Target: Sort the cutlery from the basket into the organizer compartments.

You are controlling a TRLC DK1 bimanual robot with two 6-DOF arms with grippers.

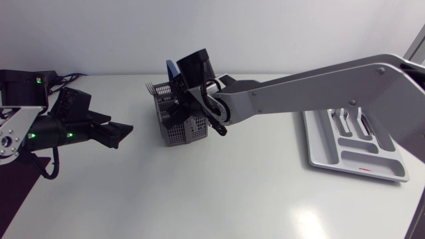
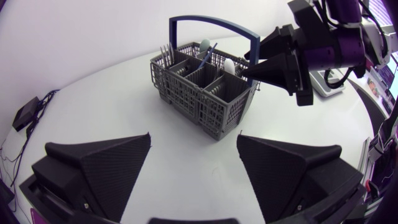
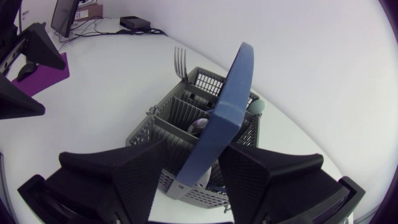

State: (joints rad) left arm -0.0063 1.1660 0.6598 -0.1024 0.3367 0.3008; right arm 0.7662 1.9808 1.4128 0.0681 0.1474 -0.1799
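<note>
Basket [image 1: 180, 126] is noted mid-counter [image 1: 219, 199] in the head view, well apart from the organizer [image 1: 355, 149], with the right end effector [image 1: 189, 111] over it. In the left wrist view, the left end effector [image 2: 193, 158] is seen spread wide, with the basket ahead of it. In the right wrist view, the right end effector is seen with fingers apart, astride the blue handle [image 3: 227, 106].

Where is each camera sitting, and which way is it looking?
Head view: fixed above the table, looking down on the basket, the organizer and both arms.
Left wrist view: on the left arm, looking across at the basket; left gripper in front, right gripper beyond.
Right wrist view: on the right arm, looking down into the basket; blue handle between its fingers.
Shared: all three show the basket.
</note>
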